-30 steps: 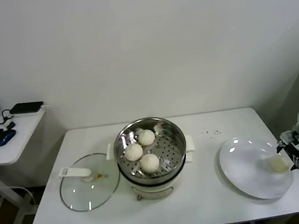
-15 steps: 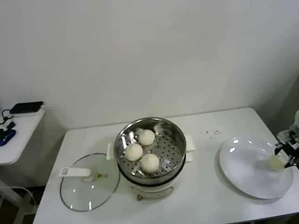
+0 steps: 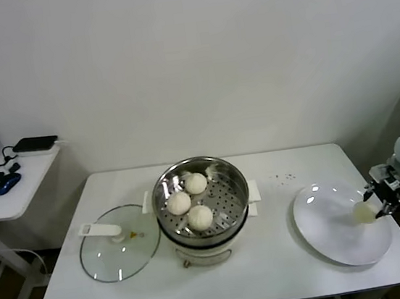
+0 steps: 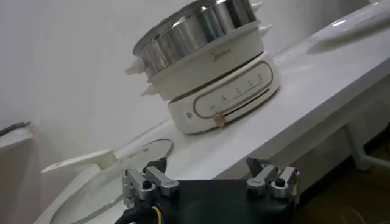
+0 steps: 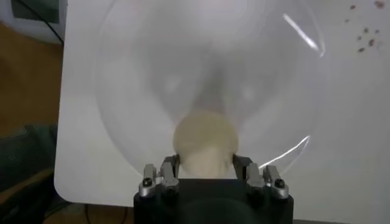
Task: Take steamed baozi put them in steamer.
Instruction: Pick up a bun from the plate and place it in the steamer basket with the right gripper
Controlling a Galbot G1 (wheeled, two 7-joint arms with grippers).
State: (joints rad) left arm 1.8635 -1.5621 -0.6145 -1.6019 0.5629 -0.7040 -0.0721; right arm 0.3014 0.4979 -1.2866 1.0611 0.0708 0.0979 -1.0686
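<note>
White table [image 3: 272,257] against a pale wall; right hand [image 3: 379,201] pinches a baozi [image 3: 363,212] over the plate [image 3: 327,232].

The steamer [image 3: 201,193] basket is polished metal, bright and mirror-like on its wall, its floor punched with small holes. Its base [image 4: 225,91] looks like smooth cream-white plastic with a soft sheen. The baozi [image 3: 200,216] have a matt, pale dough skin, smooth and unbroken; the bun [image 5: 206,143] on the plate [image 3: 327,232] looks the same. The plate is glossy white, throwing bright highlights. The lid [image 3: 118,253] is clear glass with a white plastic handle. The table [image 3: 273,272] top is smooth, faintly shiny white. The right gripper [image 5: 206,171] fingers look like bare metal on a matt black body.
</note>
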